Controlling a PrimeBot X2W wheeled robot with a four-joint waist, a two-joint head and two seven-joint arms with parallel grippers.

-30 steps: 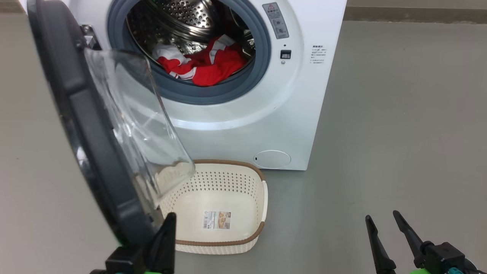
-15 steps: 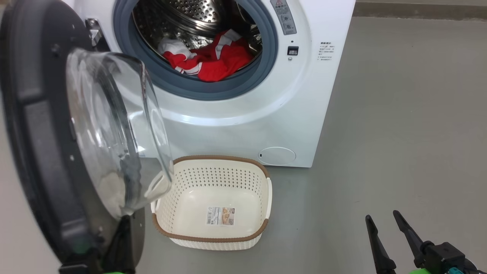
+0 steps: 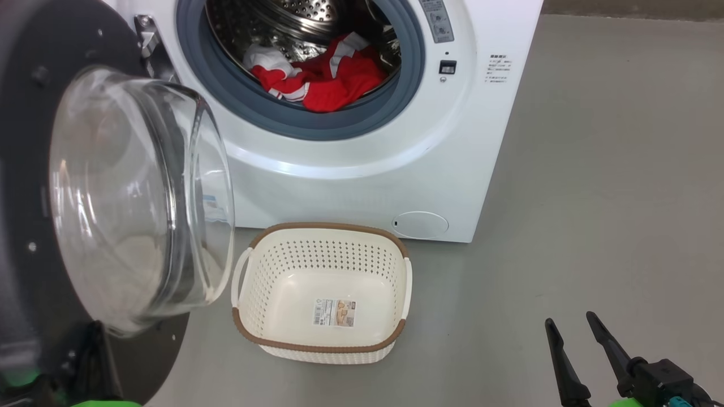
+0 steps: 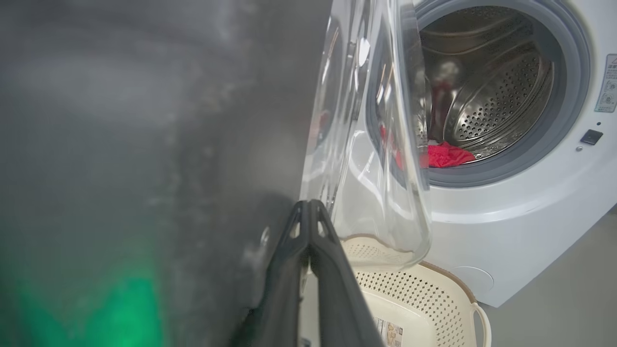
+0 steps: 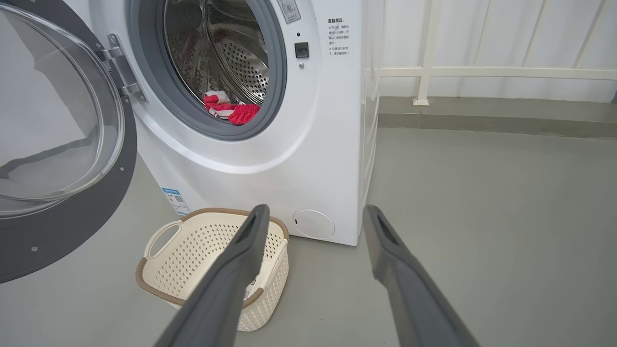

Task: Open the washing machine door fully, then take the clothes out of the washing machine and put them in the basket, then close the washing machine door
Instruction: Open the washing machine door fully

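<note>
While the left gripper (image 4: 308, 206), jaws together, sits beside the washing machine door (image 4: 144, 120), the right gripper (image 3: 568, 319) gapes.

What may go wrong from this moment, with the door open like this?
1. The shut left gripper rests beside the washing machine door without gripping it; it may slip off, and the door may swing back.
2. The basket is small and stands close to the door's glass; the clothes may drop beside it.

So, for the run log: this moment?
door: open | clothes: in drum | basket: empty | left gripper: shut, at door | right gripper: open
</note>
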